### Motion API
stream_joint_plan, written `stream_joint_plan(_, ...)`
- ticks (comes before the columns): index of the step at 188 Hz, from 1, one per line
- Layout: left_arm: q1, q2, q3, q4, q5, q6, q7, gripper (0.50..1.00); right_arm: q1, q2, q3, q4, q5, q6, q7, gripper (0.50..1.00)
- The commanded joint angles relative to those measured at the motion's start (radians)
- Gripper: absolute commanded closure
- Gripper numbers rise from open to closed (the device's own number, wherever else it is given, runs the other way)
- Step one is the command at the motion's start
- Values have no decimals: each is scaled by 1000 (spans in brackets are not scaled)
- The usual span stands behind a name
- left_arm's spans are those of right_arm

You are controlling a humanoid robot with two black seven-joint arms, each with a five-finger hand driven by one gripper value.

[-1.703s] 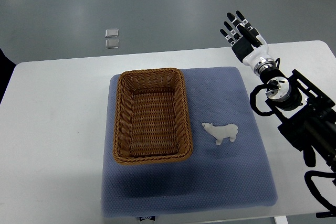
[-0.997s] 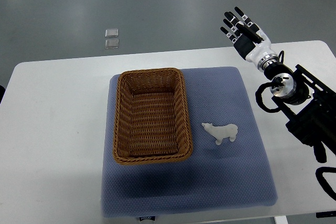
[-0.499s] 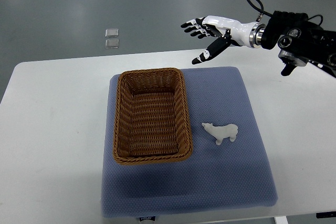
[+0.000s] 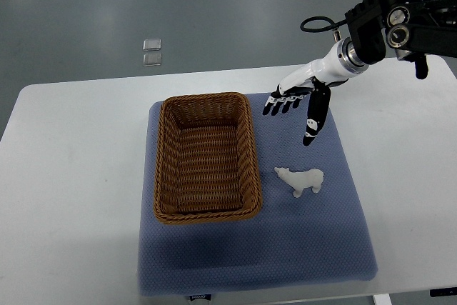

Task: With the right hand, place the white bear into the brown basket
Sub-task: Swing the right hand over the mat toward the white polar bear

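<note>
Since about three seconds ago the right hand (image 4: 296, 101) has dropped from beyond the table's far edge to hover over the far part of the mat, between basket and bear; nothing else has shifted.

Small white plastic polar bear figure (image 4: 303, 179): lying on the blue-grey padded mat (image 4: 335, 233), just right of the basket, not touching it. Nothing grips it.

Rectangular brown woven wicker basket (image 4: 205, 156): sits on the mat's left half, long side running away from the camera, nothing inside.

Right hand: white palm, black fingers (image 4: 278, 105) spread wide, thumb pointing down toward the bear but well short of it. Holds nothing. Arm enters from the upper right corner.

Mat lies on a white rounded table (image 4: 71, 176). Two small clear square items (image 4: 151, 52) on the grey floor beyond.
</note>
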Motion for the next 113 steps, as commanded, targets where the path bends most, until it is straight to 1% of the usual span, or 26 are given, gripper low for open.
stream_joint_plan(1,0,0,0,1,0,0,0,500,-19,-5,1,4,2,-14,1,572)
stream_joint_plan(46,0,0,0,1,0,0,0,500,-50,-25,6,19,-3,-60,1,572)
stream_joint_plan(64,0,0,0,1,0,0,0,500,-74,-32,12,42,-1,-99,4,572)
stream_joint_plan(89,0,0,0,1,0,0,0,500,-168,-45,87,67,5,-156,11,572)
stream_joint_plan(113,0,0,0,2,0,0,0,500,-252,-81,135,76,-1,-204,11,572)
